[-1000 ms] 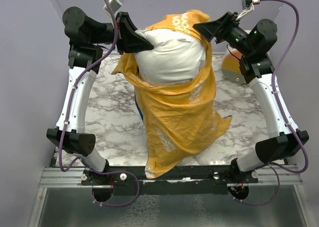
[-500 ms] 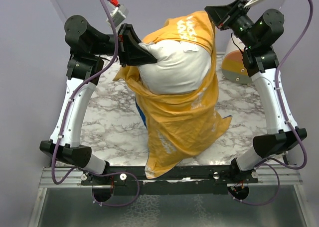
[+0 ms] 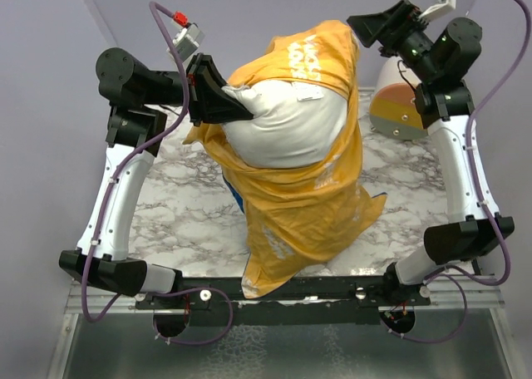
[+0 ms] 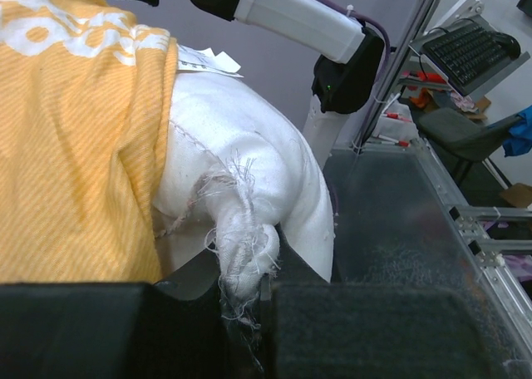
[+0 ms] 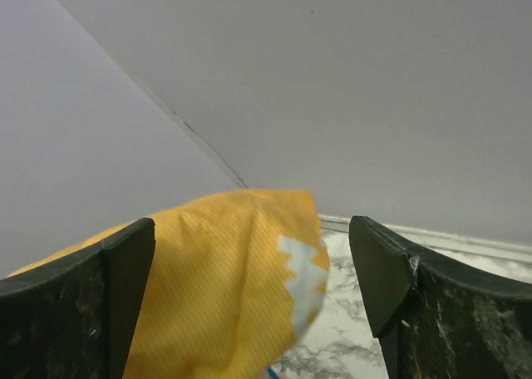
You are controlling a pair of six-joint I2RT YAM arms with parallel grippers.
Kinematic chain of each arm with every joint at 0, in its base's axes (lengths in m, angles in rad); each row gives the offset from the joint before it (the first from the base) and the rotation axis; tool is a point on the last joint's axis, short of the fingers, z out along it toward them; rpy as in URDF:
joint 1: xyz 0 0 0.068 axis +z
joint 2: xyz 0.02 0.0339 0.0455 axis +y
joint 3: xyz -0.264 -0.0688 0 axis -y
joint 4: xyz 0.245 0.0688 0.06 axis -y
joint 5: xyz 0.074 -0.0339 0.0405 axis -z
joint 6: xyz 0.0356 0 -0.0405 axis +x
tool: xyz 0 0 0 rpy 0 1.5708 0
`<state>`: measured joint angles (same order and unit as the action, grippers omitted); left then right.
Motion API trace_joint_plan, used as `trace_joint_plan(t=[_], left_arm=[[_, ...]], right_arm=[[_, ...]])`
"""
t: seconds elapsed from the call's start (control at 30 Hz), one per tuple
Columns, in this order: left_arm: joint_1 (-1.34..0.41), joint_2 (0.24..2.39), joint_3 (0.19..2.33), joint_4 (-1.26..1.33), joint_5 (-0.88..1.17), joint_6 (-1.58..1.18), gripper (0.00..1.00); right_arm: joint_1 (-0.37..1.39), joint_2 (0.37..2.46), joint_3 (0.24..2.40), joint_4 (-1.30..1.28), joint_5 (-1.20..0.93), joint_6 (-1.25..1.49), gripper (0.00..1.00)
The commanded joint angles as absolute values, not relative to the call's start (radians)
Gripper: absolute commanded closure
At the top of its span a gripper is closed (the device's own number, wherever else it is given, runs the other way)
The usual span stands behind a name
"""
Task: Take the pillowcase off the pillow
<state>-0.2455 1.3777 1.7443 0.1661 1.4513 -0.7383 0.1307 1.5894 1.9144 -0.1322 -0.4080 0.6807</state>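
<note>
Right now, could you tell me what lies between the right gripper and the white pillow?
Only a raised yellow corner of the pillowcase separates the open right gripper from the pillow, seen in the top view.

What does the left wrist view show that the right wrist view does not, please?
Only the left wrist view: the left end effector pinching a frayed corner of the pillow, the tag, the right arm and a keyboard beyond. Only the right wrist view: the right end effector open, with the table and a bare wall behind. Both: the yellow-orange side of the pillowcase.
</note>
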Motion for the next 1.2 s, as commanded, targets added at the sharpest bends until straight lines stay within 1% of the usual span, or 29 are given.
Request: trace_joint_plan(t=[0.0, 0.07, 0.2, 0.37, 0.5, 0.53, 0.6, 0.7, 0.73, 0.77, 0.83, 0.9, 0.93, 1.0, 1.07, 1.1, 1.17], left_arm=[[-0.227, 1.339, 1.694, 0.383, 1.543, -0.881, 1.00], [-0.226, 1.344, 1.688, 0.448, 1.548, -0.923, 1.00], [-0.225, 1.345, 1.691, 0.485, 1.542, -0.951, 1.00], [-0.225, 1.353, 1.698, 0.500, 1.515, -0.968, 1.00], [-0.225, 1.359, 1.715, 0.492, 1.505, -0.971, 1.00], [-0.225, 1.358, 1.715, 0.491, 1.503, -0.971, 1.00], [-0.225, 1.356, 1.713, 0.487, 1.499, -0.968, 1.00], [-0.225, 1.355, 1.716, 0.480, 1.497, -0.966, 1.00], [-0.225, 1.354, 1.716, 0.479, 1.498, -0.966, 1.00], [-0.225, 1.352, 1.717, 0.479, 1.501, -0.966, 1.00], [-0.225, 1.348, 1.717, 0.474, 1.504, -0.966, 1.00], [-0.225, 1.342, 1.712, 0.472, 1.509, -0.966, 1.00], [-0.225, 1.338, 1.711, 0.472, 1.511, -0.966, 1.00], [-0.225, 1.330, 1.707, 0.472, 1.523, -0.968, 1.00], [-0.225, 1.326, 1.704, 0.474, 1.533, -0.971, 1.00], [-0.225, 1.323, 1.701, 0.476, 1.536, -0.972, 1.00], [-0.225, 1.317, 1.692, 0.492, 1.543, -0.984, 1.00]], right_arm=[[0.049, 1.452, 1.768, -0.049, -0.601, 0.822, 0.00], [0.045, 1.441, 1.735, 0.004, -0.669, 0.888, 0.00], [0.054, 1.468, 1.716, 0.090, -0.774, 1.000, 0.00], [0.146, 1.510, 1.747, 0.107, -0.794, 0.994, 0.00], [0.164, 1.516, 1.752, 0.162, -0.804, 1.023, 0.00], [0.164, 1.517, 1.763, 0.162, -0.807, 1.023, 0.05], [0.164, 1.523, 1.794, 0.135, -0.797, 1.008, 0.23], [0.160, 1.515, 1.825, 0.081, -0.721, 0.958, 0.49], [0.156, 1.517, 1.836, 0.071, -0.702, 0.949, 0.57], [0.152, 1.523, 1.848, 0.057, -0.681, 0.940, 0.63], [0.140, 1.537, 1.877, 0.023, -0.631, 0.917, 0.72], [0.134, 1.556, 1.895, 0.012, -0.609, 0.911, 0.86], [0.132, 1.562, 1.900, 0.010, -0.602, 0.908, 0.91], [0.132, 1.572, 1.906, 0.006, -0.588, 0.903, 0.92], [0.131, 1.576, 1.902, 0.005, -0.571, 0.896, 0.89], [0.129, 1.578, 1.903, 0.006, -0.563, 0.893, 0.89], [0.125, 1.585, 1.913, -0.004, -0.534, 0.880, 0.95]])
